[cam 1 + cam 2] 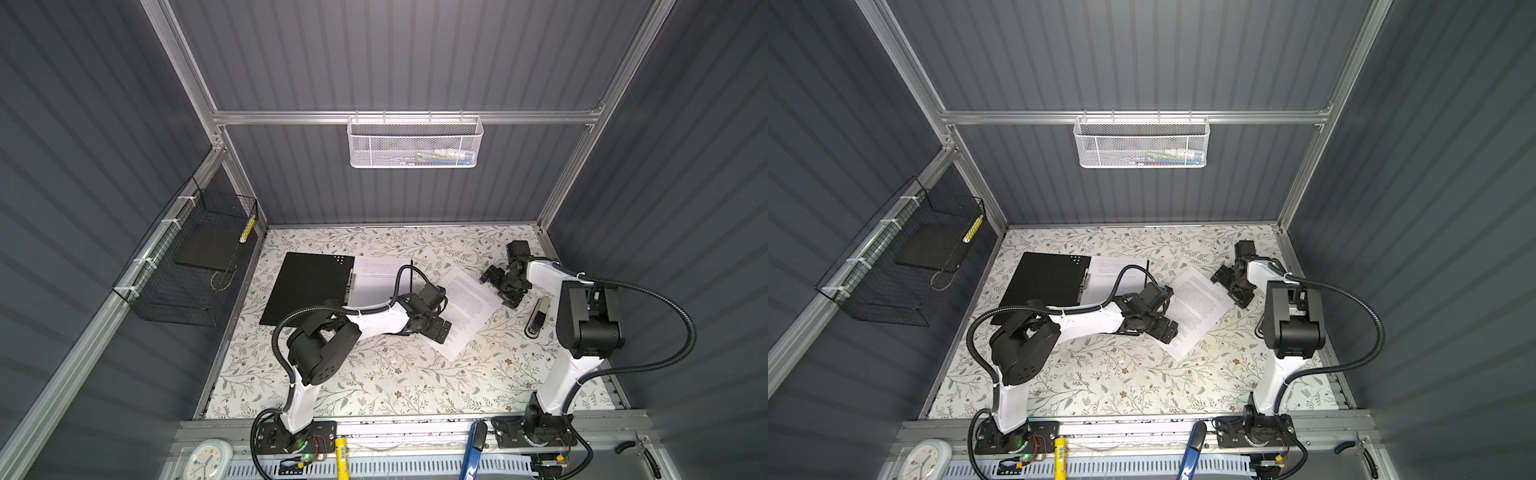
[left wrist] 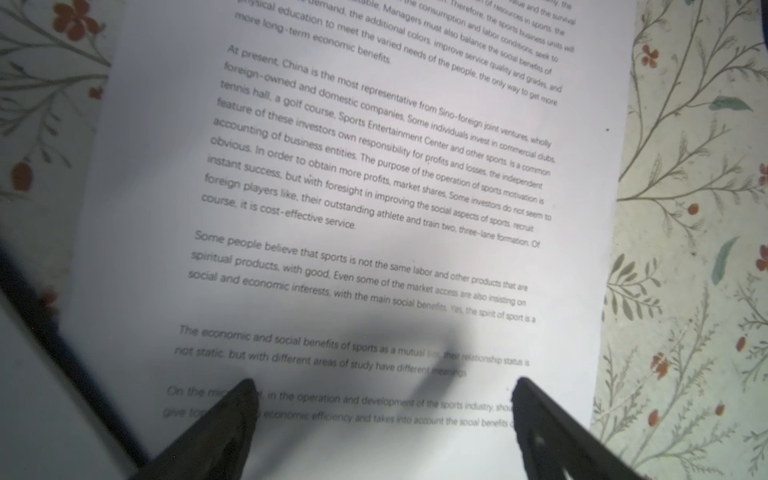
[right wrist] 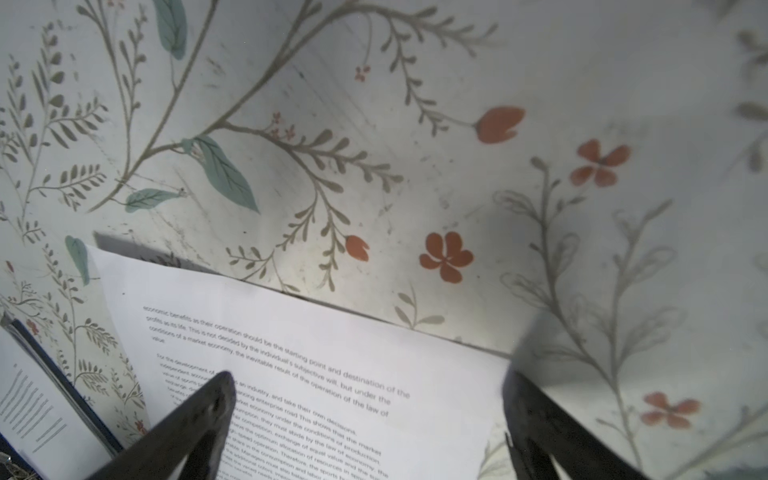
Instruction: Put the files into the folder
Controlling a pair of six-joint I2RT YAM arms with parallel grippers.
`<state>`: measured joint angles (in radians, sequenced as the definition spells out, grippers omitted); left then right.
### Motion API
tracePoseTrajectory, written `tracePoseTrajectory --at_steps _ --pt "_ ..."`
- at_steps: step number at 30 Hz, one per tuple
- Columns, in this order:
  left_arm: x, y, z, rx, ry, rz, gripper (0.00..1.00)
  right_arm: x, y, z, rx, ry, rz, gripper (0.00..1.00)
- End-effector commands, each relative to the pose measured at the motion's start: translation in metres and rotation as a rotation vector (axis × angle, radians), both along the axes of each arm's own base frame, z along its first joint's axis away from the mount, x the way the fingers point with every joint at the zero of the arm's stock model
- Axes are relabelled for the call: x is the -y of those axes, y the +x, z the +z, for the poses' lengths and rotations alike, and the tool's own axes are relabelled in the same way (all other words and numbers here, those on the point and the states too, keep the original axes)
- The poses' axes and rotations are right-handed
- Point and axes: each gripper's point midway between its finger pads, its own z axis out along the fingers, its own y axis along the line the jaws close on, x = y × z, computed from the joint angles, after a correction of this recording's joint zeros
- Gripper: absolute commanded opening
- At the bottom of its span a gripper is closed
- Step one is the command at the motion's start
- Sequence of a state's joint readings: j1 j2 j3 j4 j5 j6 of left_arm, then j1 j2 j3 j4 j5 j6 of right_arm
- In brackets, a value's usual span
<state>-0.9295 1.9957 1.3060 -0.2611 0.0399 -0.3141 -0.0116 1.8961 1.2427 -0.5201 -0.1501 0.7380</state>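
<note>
Both claws gape wide and empty: left claw (image 2: 382, 386) over the sheet (image 1: 469, 307), right claw (image 3: 365, 378) at its top edge (folder (image 1: 307, 286) lies open nearby, one page (image 1: 382, 272) inside). Flat paper may crumple or skid when pinched.

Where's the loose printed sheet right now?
In both top views the loose printed sheet lies tilted on the floral table, right of the open folder, between the left gripper and the right gripper.
</note>
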Motion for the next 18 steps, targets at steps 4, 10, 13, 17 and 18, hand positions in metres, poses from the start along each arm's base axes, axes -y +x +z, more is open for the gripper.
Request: tracePoseTrajectory --at_steps 4,10,13,17,18 --pt "-0.030 -0.030 -0.035 -0.145 0.118 -0.028 0.96 -0.012 -0.006 -0.012 -0.061 0.035 -0.033 0.99" --pt "-0.026 -0.028 -0.035 -0.154 0.108 -0.032 0.96 -0.026 -0.008 -0.013 -0.064 0.060 -0.008 0.99" --pt "-0.022 -0.028 -0.035 -0.159 0.102 -0.041 0.96 -0.033 -0.007 -0.010 -0.044 0.080 0.008 0.99" --pt "-0.020 -0.027 -0.035 -0.162 0.097 -0.047 0.95 -0.049 -0.011 -0.014 -0.046 0.150 0.038 0.99" --pt "-0.019 -0.027 -0.036 -0.163 0.097 -0.047 0.95 -0.055 -0.011 -0.013 -0.038 0.166 0.056 0.99"
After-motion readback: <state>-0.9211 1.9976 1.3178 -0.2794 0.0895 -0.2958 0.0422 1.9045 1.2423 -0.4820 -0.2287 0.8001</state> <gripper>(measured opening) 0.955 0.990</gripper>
